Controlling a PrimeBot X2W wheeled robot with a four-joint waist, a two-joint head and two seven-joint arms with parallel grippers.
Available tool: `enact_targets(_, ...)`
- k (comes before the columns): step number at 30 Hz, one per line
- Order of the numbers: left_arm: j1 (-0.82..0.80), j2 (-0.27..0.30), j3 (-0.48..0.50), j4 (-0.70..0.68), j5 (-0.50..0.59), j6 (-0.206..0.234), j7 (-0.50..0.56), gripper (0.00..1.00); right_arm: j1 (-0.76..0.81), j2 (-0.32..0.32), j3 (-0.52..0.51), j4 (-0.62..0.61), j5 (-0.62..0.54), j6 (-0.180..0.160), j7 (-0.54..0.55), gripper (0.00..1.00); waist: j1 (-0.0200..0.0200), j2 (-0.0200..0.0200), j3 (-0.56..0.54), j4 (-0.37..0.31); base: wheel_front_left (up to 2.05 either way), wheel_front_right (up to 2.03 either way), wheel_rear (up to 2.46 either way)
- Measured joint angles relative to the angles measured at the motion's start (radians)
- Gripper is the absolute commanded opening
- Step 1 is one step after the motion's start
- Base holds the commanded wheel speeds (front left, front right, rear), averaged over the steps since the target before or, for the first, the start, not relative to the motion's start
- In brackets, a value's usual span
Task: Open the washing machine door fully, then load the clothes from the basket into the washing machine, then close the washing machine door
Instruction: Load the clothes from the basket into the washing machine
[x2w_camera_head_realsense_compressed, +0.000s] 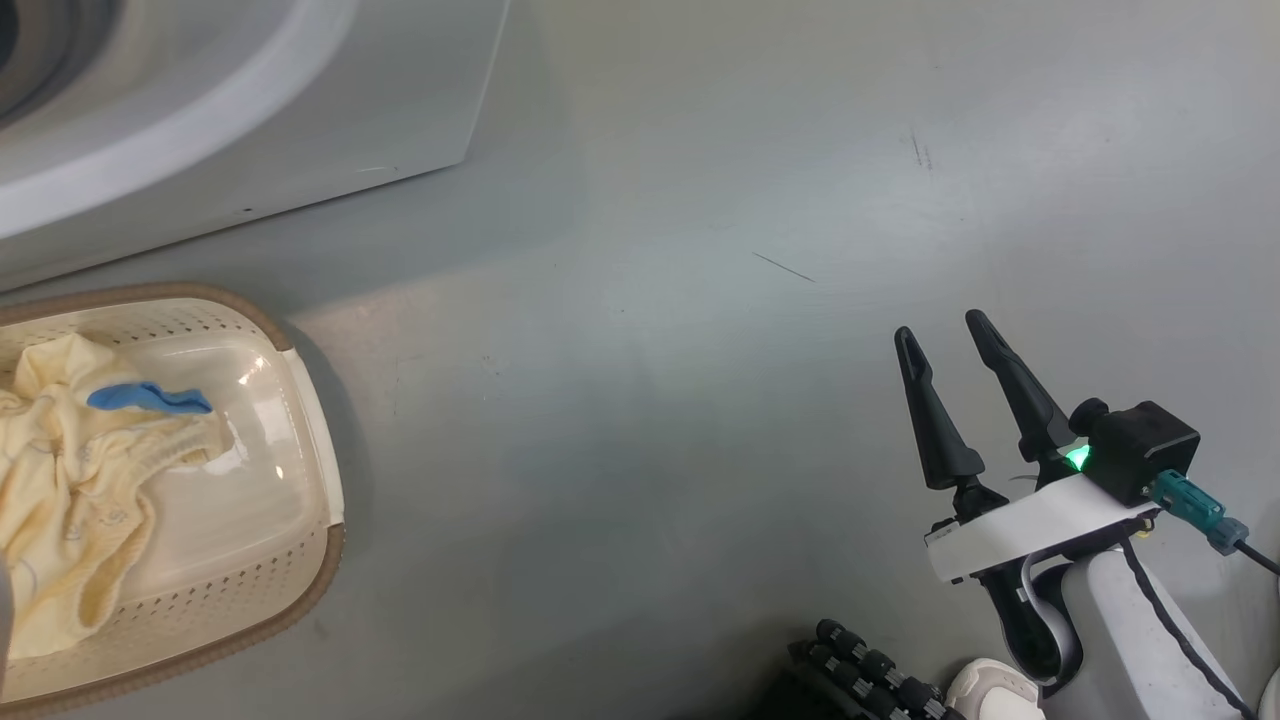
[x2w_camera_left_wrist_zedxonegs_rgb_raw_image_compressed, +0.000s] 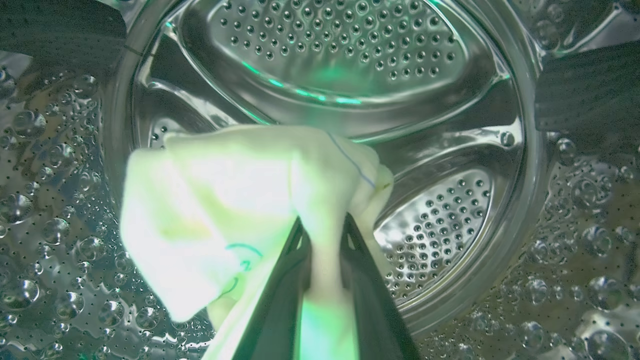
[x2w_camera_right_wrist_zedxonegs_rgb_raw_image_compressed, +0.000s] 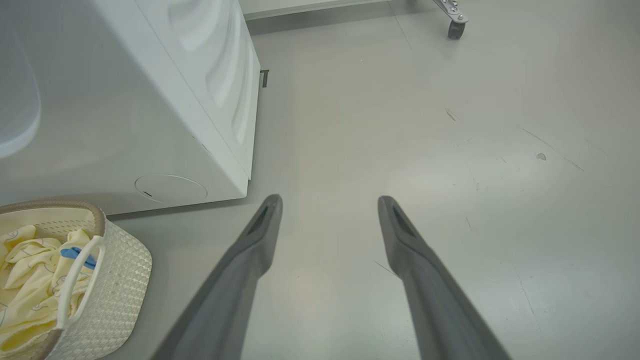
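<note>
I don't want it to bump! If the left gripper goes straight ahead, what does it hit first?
Probably the drum's holed back wall; the left gripper points there, pinching a cream garment. Depth is unclear.

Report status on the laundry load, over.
Left gripper shut on a cream garment inside the drum. Right gripper open above the floor. More clothes in the basket. Nothing blocks the drum.

Legend: legible text: none in any view | clothes (x2w_camera_head_realsense_compressed: 70, 480) in basket (x2w_camera_head_realsense_compressed: 322, 560): thin line-drawn prints, no letters readable | garment (x2w_camera_left_wrist_zedxonegs_rgb_raw_image_compressed: 210, 200) inside drum (x2w_camera_left_wrist_zedxonegs_rgb_raw_image_compressed: 350, 50): faint blue-green strokes, too blurred to read | washing machine (x2w_camera_right_wrist_zedxonegs_rgb_raw_image_compressed: 150, 100) front, lower corner: round cap (x2w_camera_right_wrist_zedxonegs_rgb_raw_image_compressed: 170, 188) with small dark mark, unreadable
</note>
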Motion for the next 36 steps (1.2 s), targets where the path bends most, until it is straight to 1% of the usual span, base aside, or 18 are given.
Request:
enact_targets(6, -0.018, 0.002, 0.008, 0.017, 0.001, 0.0, 0.0, 0.0, -0.001, 0.0, 0.0, -0.002, 0.001, 0.0, 0.0, 1.0, 0.0, 0.0, 0.004, -0.001, 0.0, 0.0, 0.0)
enact_targets(8, -0.02, -0.004, 0.039, -0.03, -0.006, 0.001, 0.0, 0.0, -0.001, 0.0, 0.001, -0.003, 0.001, 0.0, 0.0, 1.0, 0.0, 0.0, 0.006, -0.002, 0.0, 0.0, 0.0)
enact_targets(10, -0.04, 0.002, 0.038, -0.072, -0.002, 0.0, 0.0, 0.0, -0.002, 0.0, 0.0, -0.005, 0.001, 0.0, 0.0, 1.0, 0.0, 0.0, 0.009, -0.003, 0.0, 0.0, 0.0)
enact_targets(11, -0.051, 0.004, 0.032, -0.068, 0.006, 0.0, -0.002, 0.0, -0.002, 0.001, 0.0, -0.005, 0.001, 0.0, 0.0, 1.0, 0.0, 0.0, 0.011, -0.004, 0.0, 0.0, 0.0)
enact_targets(14, -0.037, 0.006, 0.006, 0.008, 0.039, 0.0, -0.004, 0.0, -0.005, 0.001, 0.001, -0.004, 0.001, 0.0, 0.0, 1.0, 0.0, 0.0, 0.013, -0.005, 0.0, 0.0, 0.0)
enact_targets(18, 0.012, 0.008, -0.002, 0.099, 0.05, 0.001, -0.002, 0.0, -0.007, 0.007, 0.004, -0.004, 0.001, 0.0, 0.0, 1.0, 0.0, 0.0, 0.011, -0.005, 0.0, 0.0, 0.0)
enact_targets(23, 0.016, 0.015, -0.019, 0.143, 0.072, 0.002, -0.003, 0.0, -0.007, 0.009, 0.006, -0.002, 0.004, 0.0, 0.0, 1.0, 0.0, 0.0, 0.008, -0.007, 0.0, 0.0, 0.0)
enact_targets(24, 0.013, 0.016, -0.021, 0.16, 0.072, 0.002, -0.003, 0.07, -0.007, 0.009, 0.006, -0.002, 0.004, 0.0, 0.0, 1.0, 0.0, 0.0, 0.008, -0.007, 0.0, 0.0, 0.0)
enact_targets(25, 0.013, 0.016, -0.023, 0.177, 0.072, 0.002, -0.002, 0.07, -0.007, 0.009, 0.006, 0.0, 0.004, 0.0, 0.0, 1.0, 0.0, 0.0, 0.007, -0.007, 0.0, 0.0, 0.0)
enact_targets(27, 0.013, 0.016, -0.032, 0.202, 0.076, 0.011, -0.002, 0.35, -0.007, 0.009, 0.006, 0.002, 0.005, 0.0, 0.0, 1.0, 0.0, 0.0, 0.004, -0.007, 0.0, 0.0, 0.0)
enact_targets(28, 0.013, 0.016, -0.034, 0.213, 0.076, 0.011, -0.002, 0.62, -0.007, 0.009, 0.006, 0.003, 0.006, 0.0, 0.0, 1.0, 0.0, 0.0, 0.003, -0.006, 0.0, 0.0, 0.0)
enact_targets(29, 0.012, 0.016, -0.037, 0.224, 0.079, 0.014, -0.002, 0.93, -0.007, 0.009, 0.006, 0.004, 0.007, 0.0, 0.0, 1.0, 0.0, 0.0, 0.002, -0.006, 0.0, 0.0, 0.0)
enact_targets(30, 0.011, 0.016, -0.037, 0.239, 0.083, 0.02, -0.002, 1.0, -0.007, 0.009, 0.005, 0.005, 0.007, 0.0, 0.0, 1.0, 0.0, 0.0, 0.0, -0.006, 0.0, 0.0, 0.0)
enact_targets(36, 0.004, 0.003, -0.034, 0.317, 0.082, 0.046, 0.023, 1.0, -0.007, 0.007, -0.01, 0.008, 0.007, 0.0, 0.0, 1.0, 0.0, 0.0, -0.013, 0.005, 0.0, 0.0, 0.0)
